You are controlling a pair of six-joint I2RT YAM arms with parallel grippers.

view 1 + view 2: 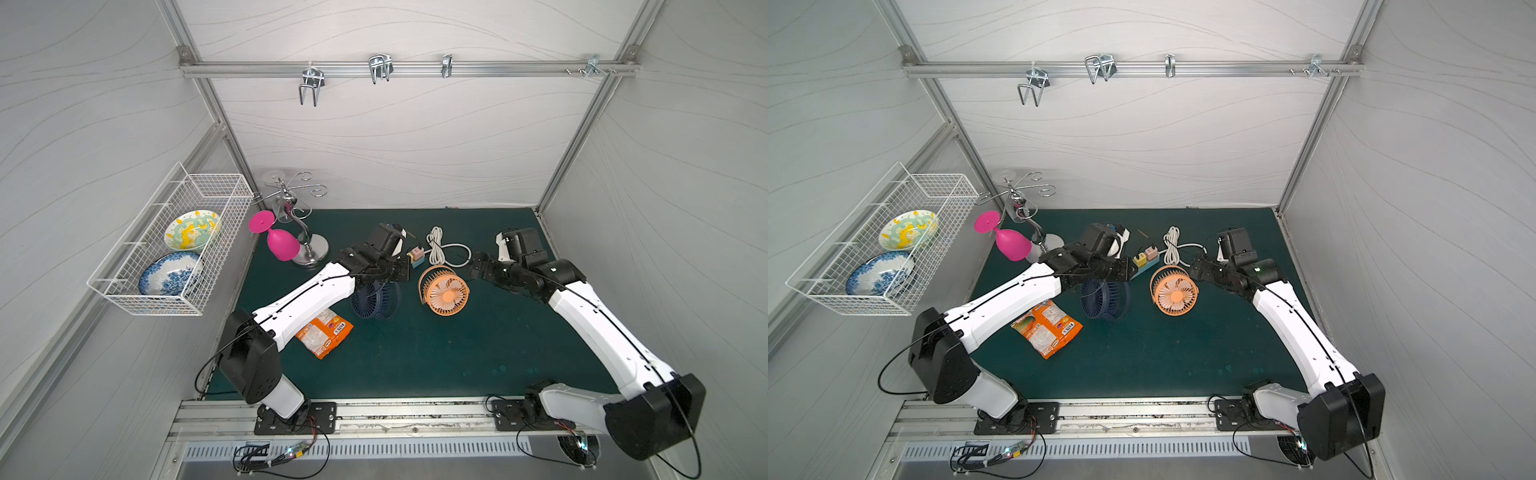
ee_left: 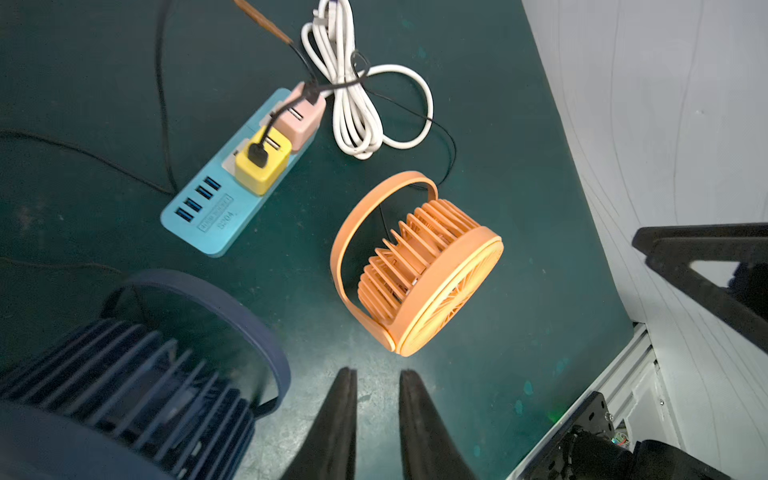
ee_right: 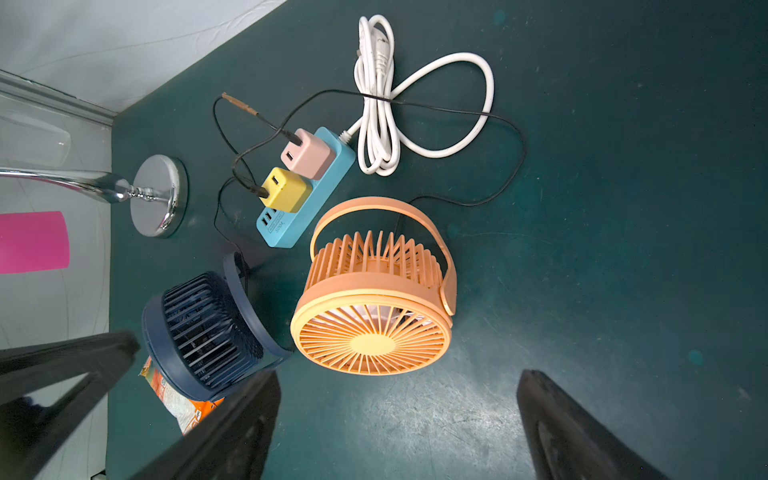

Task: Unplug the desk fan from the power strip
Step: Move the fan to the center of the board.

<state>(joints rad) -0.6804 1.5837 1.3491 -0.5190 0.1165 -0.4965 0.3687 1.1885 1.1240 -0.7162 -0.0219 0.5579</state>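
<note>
Both arms hover near the fans, nothing unplugged yet.
The power strip [image 3: 305, 195] lies on the desk [image 3: 623, 249] behind two fans; left pincer [image 2: 376, 415] nearly shut and empty, right pincer [image 3: 399, 424] wide open. Pinch one adapter, pull straight up, brace the strip.

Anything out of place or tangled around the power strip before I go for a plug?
Yes. The two fans' thin black cables cross over each other and over the power strip's coiled white cord, so a pull may drag the coil. A brown, worn-looking sleeve sits on one cable. Both adapters look seated.
</note>
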